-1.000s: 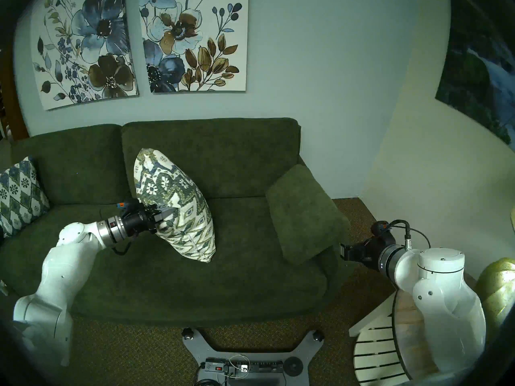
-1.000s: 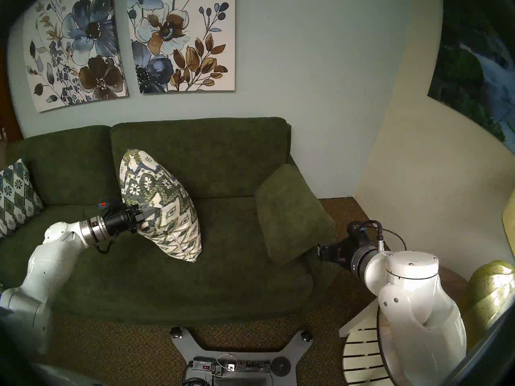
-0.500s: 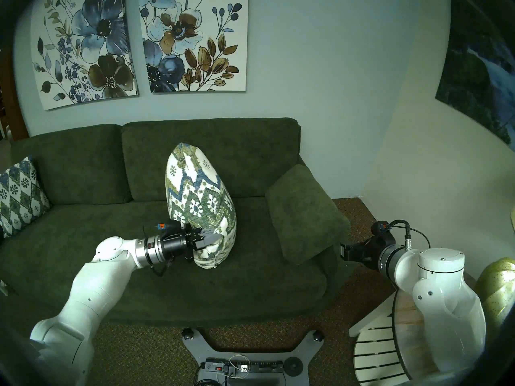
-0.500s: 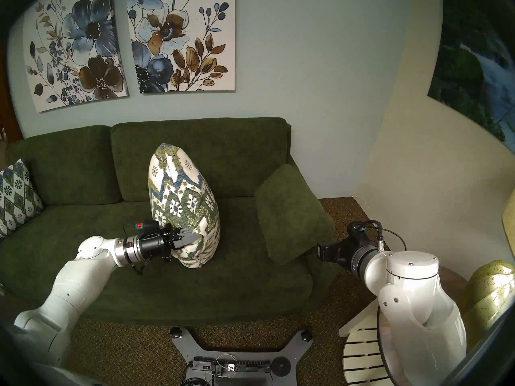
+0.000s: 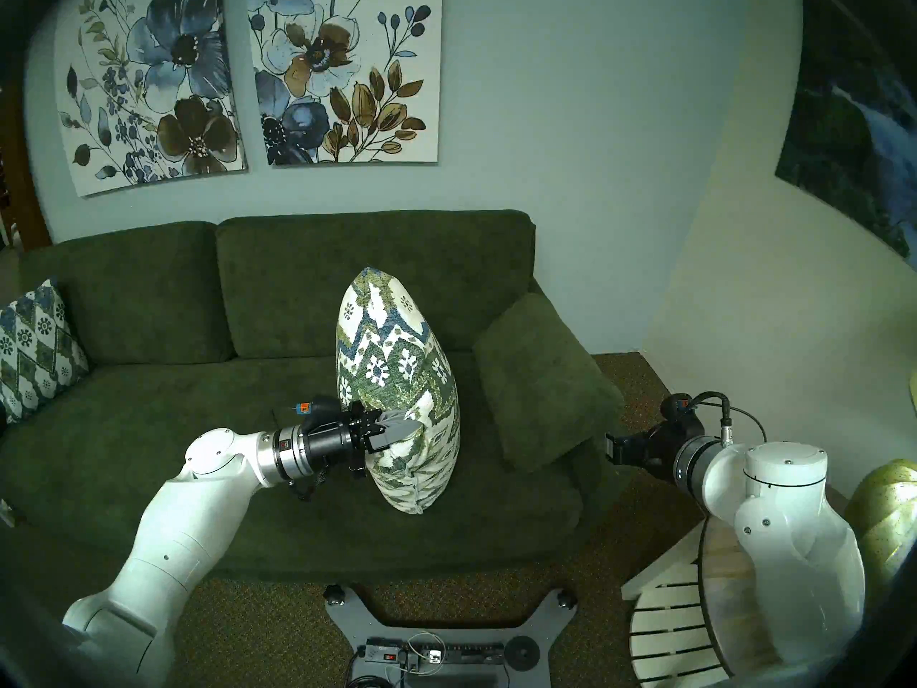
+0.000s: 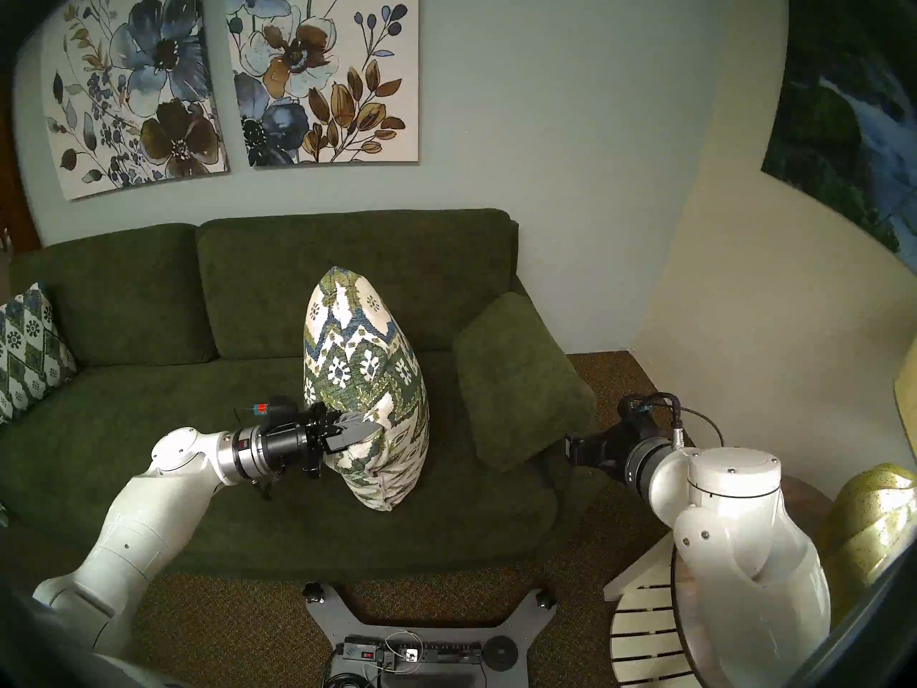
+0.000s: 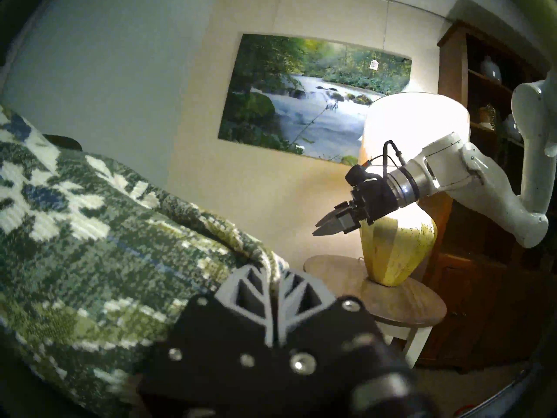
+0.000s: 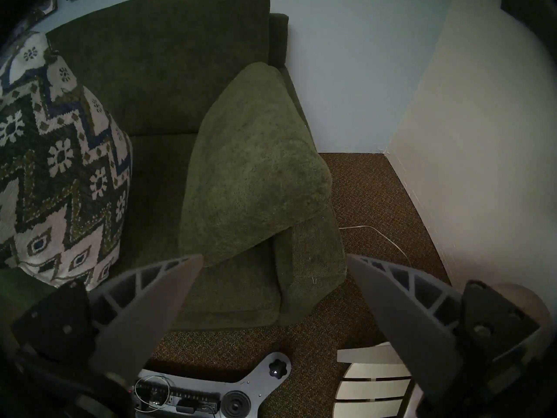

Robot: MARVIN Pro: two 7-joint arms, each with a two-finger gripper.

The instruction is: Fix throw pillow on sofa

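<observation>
My left fingers (image 5: pixel 397 426) are closed on the near edge of the pillow (image 5: pixel 397 374), pinching a fold of its woven fabric; in the left wrist view the fingers (image 7: pixel 271 290) press together with the cloth bunched between them. The pillow stands upright on its lower corner over the sofa (image 5: pixel 297 285) seat, right of centre, its top leaning toward the right back cushion; whether that lower corner touches the seat I cannot tell. Its cream face with green and blue zigzags and flower motifs faces me. Just to its right, apart from it, a plain green cushion (image 5: pixel 546 379) leans on the sofa's right arm. A second patterned pillow (image 5: pixel 34 344) sits at the far left end of the sofa, well apart. My right fingers (image 8: pixel 274 305) are spread wide and hold nothing; they hover off the sofa's right front corner, pointing down at the green cushion (image 8: pixel 256 167). A lit lamp (image 7: pixel 401 179) stands on a round side table (image 7: pixel 401 302) beyond my right arm. Two floral canvases (image 5: pixel 248 76) hang on the wall above the sofa.
</observation>
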